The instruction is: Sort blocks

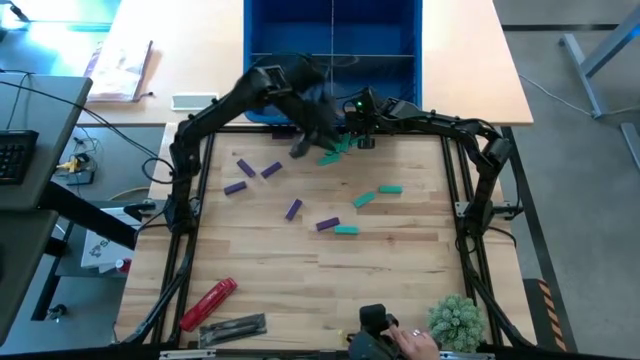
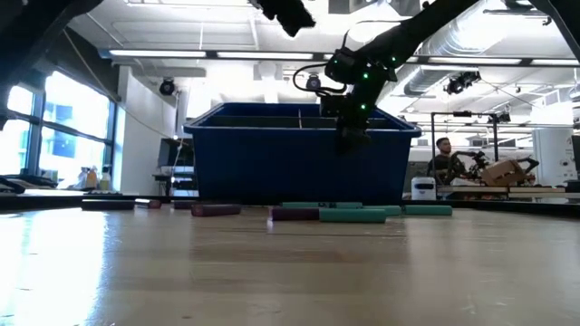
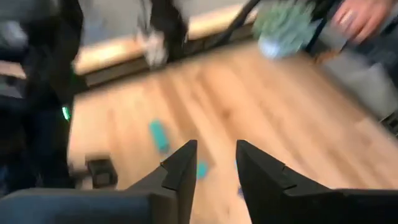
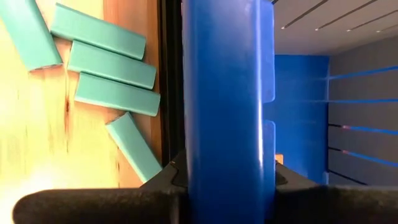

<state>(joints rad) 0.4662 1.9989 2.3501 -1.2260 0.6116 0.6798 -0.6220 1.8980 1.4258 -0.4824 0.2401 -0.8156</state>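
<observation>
Several purple blocks (image 1: 271,170) and teal blocks (image 1: 390,188) lie flat and scattered on the wooden table. A cluster of teal blocks (image 4: 112,62) lies against the near wall of the blue bin (image 1: 333,40) at the far edge. My right gripper (image 4: 224,177) is shut on that wall (image 2: 349,136). My left gripper (image 3: 214,149) is open with nothing between its fingers. It hangs above the table just in front of the bin (image 1: 305,140), high in the low view (image 2: 285,14). My right gripper holds the bin's near wall at its rim (image 4: 224,93), one finger inside the bin and one outside. The fingers slant down onto the rim from the near right side. The bin stands on the table.
A red cylindrical tool (image 1: 208,303) and a grey flat piece (image 1: 235,327) lie at the near left. A small plant (image 1: 457,320), a black device (image 1: 375,320) and a person's hand (image 1: 412,340) are at the near edge. The middle of the near table is bare wood.
</observation>
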